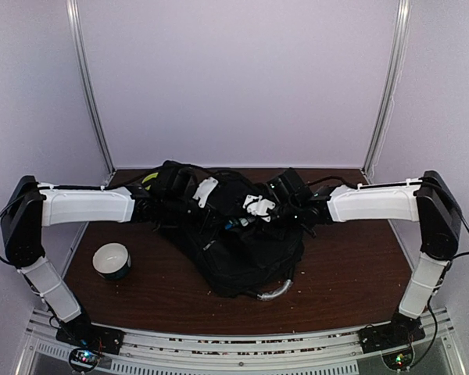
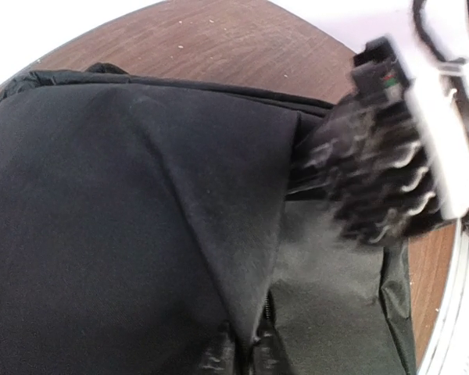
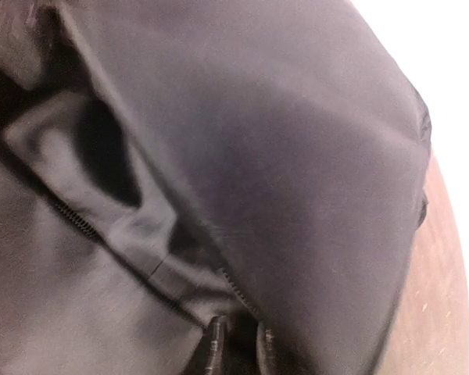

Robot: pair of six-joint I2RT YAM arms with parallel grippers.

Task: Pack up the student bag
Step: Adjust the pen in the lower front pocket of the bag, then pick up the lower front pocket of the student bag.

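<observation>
The student bag is a large black backpack lying in the middle of the table, its grey curved handle towards the near edge. My left gripper is over its upper middle. In the left wrist view it is shut on a raised fold of the bag's black fabric beside a zipper. My right gripper is over the upper middle. In the right wrist view it is shut on the bag's zippered edge, beside a dark opening.
A white and dark bowl stands on the brown table left of the bag. The right arm's wrist is close in front of the left camera. White walls close in the back and sides.
</observation>
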